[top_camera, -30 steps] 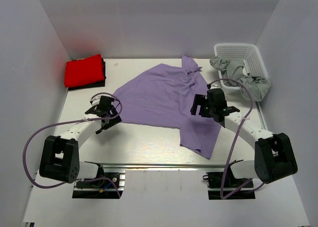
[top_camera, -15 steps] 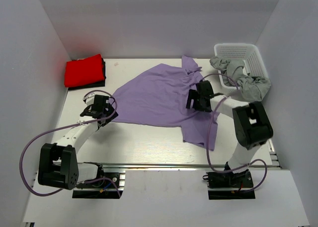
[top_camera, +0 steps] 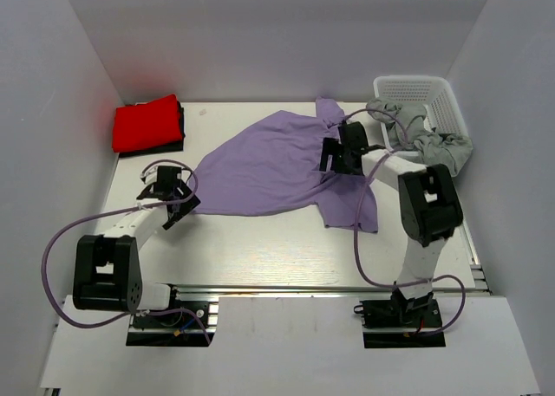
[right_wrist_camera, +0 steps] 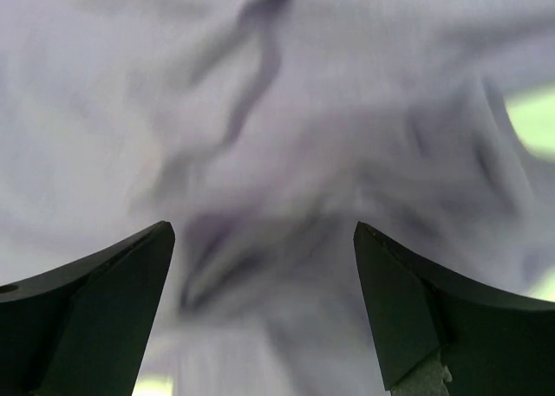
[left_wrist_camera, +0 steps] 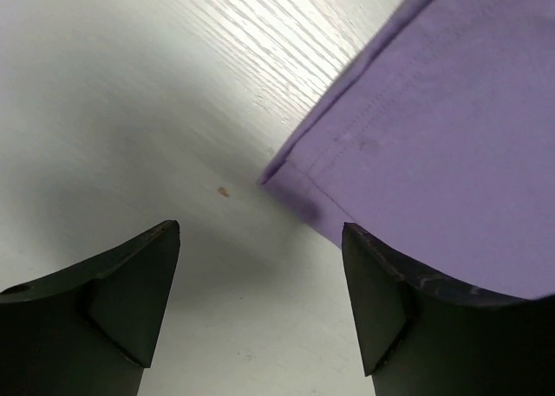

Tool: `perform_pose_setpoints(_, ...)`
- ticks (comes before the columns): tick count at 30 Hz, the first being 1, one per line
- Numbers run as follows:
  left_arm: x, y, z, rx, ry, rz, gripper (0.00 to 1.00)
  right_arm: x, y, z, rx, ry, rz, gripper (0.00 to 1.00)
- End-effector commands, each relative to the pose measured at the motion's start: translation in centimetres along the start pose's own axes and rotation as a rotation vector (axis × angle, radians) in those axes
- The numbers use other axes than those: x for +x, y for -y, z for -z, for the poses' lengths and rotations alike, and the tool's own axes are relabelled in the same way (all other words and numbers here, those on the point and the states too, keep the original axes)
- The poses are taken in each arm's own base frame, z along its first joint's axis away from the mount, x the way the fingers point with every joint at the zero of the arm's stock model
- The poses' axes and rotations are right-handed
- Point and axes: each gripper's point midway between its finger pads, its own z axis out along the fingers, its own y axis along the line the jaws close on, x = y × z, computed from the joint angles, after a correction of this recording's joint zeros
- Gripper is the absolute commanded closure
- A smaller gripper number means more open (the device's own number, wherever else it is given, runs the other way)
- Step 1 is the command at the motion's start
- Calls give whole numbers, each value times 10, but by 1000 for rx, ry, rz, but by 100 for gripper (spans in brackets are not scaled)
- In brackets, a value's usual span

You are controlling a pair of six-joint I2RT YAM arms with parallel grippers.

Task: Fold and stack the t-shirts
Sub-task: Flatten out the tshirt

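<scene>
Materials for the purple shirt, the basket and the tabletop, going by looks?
Purple t-shirt: soft matte knit, likely cotton; it wrinkles and the left wrist view shows a stitched hem. Basket: white rigid plastic, by its moulded lattice walls. Tabletop: white, faint wood grain lines, probably painted or laminated board.

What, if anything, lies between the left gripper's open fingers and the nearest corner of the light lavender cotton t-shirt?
Nothing visible stands in the way. In the left wrist view, only bare white table, with one tiny brown speck on it, lies between the open left gripper and the light lavender cotton t-shirt at its hemmed corner.
</scene>
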Motion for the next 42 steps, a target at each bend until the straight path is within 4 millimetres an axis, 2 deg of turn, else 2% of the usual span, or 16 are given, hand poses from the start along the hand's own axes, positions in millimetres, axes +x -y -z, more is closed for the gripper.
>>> perform_pose_setpoints(1,5,13,-3,90,-10,-10,16,-33,-12,60,-80,137,26,10)
perform_pose_setpoints(2,6,16,-5,101,-15,-10,19,-31,-11,66,-83,142,26,10)
perform_pose_setpoints(3,9,14,-7,100,-16,-19,23,-19,-6,75,-82,139,24,10)
perform_pose_setpoints(5,12,14,-15,93,-25,-22,29,-20,-6,100,-100,179,8,10)
perform_pose_setpoints(7,16,13,-21,79,-41,-27,35,-2,-4,111,-120,170,-10,10)
perform_pose_setpoints(8,13,16,-23,83,-37,-16,37,-5,-6,124,-140,195,-14,10)
perform_pose_setpoints(10,22,16,-31,77,-69,-22,42,17,-4,127,-167,162,-19,10)
perform_pose_setpoints(11,23,20,-34,93,-77,-22,44,12,-6,142,-190,200,-21,10)
perform_pose_setpoints(13,30,17,-42,69,-105,-29,45,32,0,147,-183,171,-20,10)
perform_pose_setpoints(19,42,15,-45,64,-160,-37,82,69,34,163,-54,117,-37,10)
perform_pose_setpoints(20,42,15,-43,67,-155,-36,100,78,40,161,-31,98,-44,10)
perform_pose_setpoints(22,42,13,-39,80,-141,-33,100,87,53,166,38,83,-82,10)
perform_pose_setpoints(23,39,15,-36,89,-130,-39,100,100,64,163,84,62,-92,10)
perform_pose_setpoints(28,22,21,-19,146,-61,-48,100,129,88,159,207,18,-159,10)
perform_pose_setpoints(34,7,25,1,185,20,-39,100,143,113,147,356,-3,-222,14)
perform_pose_setpoints(42,1,19,12,177,70,-56,100,156,113,130,396,-76,-264,18)
